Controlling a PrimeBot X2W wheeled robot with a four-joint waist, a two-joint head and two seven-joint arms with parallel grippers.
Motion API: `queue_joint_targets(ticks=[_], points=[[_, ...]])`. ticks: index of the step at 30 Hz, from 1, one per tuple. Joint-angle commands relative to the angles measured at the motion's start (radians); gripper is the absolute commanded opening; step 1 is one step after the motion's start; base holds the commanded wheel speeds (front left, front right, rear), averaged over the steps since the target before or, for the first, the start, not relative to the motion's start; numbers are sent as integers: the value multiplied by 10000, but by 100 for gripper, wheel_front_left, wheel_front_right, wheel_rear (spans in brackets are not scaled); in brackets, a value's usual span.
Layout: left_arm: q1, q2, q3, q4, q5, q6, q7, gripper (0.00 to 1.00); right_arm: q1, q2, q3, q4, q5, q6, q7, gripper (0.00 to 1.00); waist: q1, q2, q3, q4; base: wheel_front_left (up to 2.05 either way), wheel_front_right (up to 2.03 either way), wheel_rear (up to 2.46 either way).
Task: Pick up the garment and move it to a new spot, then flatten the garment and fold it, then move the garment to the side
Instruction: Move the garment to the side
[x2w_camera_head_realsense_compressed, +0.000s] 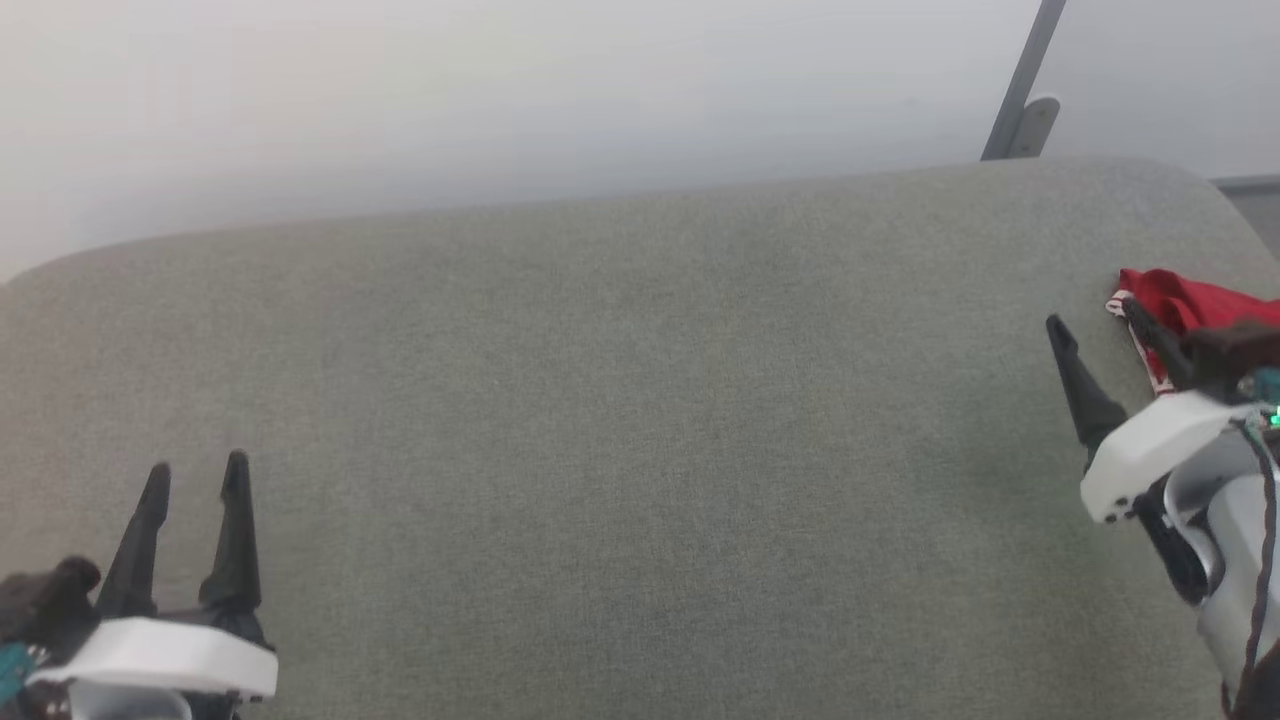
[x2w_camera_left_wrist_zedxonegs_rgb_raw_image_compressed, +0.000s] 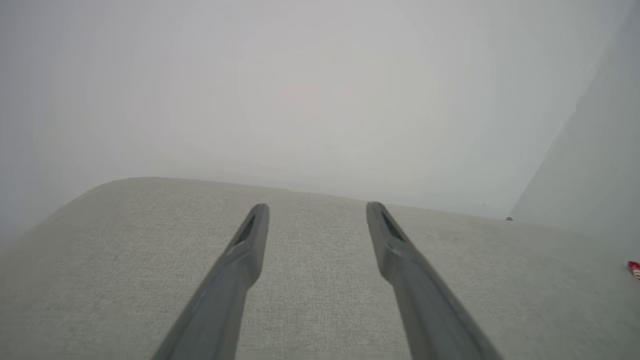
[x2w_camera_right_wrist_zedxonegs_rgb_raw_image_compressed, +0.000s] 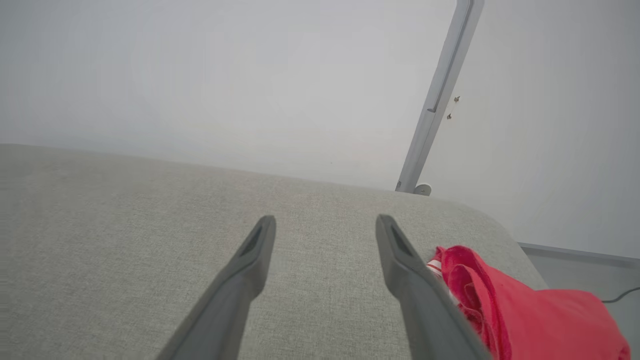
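The garment (x2w_camera_head_realsense_compressed: 1200, 300) lies bunched in a red heap at the far right end of a padded grey-green surface (x2w_camera_head_realsense_compressed: 640, 400), close to its rounded back corner, and the head view's right edge cuts it off. A bit of white-striped trim shows at the heap's near-left edge. No lettering or number can be made out in the folds. In the right wrist view the garment (x2w_camera_right_wrist_zedxonegs_rgb_raw_image_compressed: 530, 310) sits low on the right, crumpled, and the left wrist view catches a small red scrap of it (x2w_camera_left_wrist_zedxonegs_rgb_raw_image_compressed: 634, 268) at the right edge. The right pincer (x2w_camera_head_realsense_compressed: 1092, 318) is spread wide just beside the heap with nothing between its fingers. Its outer finger crosses the trim edge in the head view, but it does not touch the cloth. Seen from its own wrist, this pincer (x2w_camera_right_wrist_zedxonegs_rgb_raw_image_compressed: 325, 222) has bare fabric between its tips. The left pincer (x2w_camera_head_realsense_compressed: 198, 465) is well apart at the lower left, also spread and holding nothing, above bare surface (x2w_camera_left_wrist_zedxonegs_rgb_raw_image_compressed: 317, 207). Behind the surface is a pale wall (x2w_camera_head_realsense_compressed: 500, 90), with a slanted grey bar (x2w_camera_head_realsense_compressed: 1020, 90) near the garment's corner.
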Motion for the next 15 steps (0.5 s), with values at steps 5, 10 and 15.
queue_joint_targets(ticks=[5, 10, 15], points=[[524, -8, 308, -111, 2, 13, 6, 100, 988, 339, -872, -934, -605, -15, -57, 100, 0, -1, -204, 49, 0, 0, 0], [912, -18, 585, -197, 27, 13, 6, 100, 1895, 800, -1797, -2004, -1363, -13, -61, 100, 0, -1, -320, 114, 0, 0, 0], [1177, -11, 738, -250, -66, 13, 6, 100, 2640, 1279, -2479, -2862, -1914, -13, -63, 100, 0, -1, -373, 180, 0, 0, 0]])
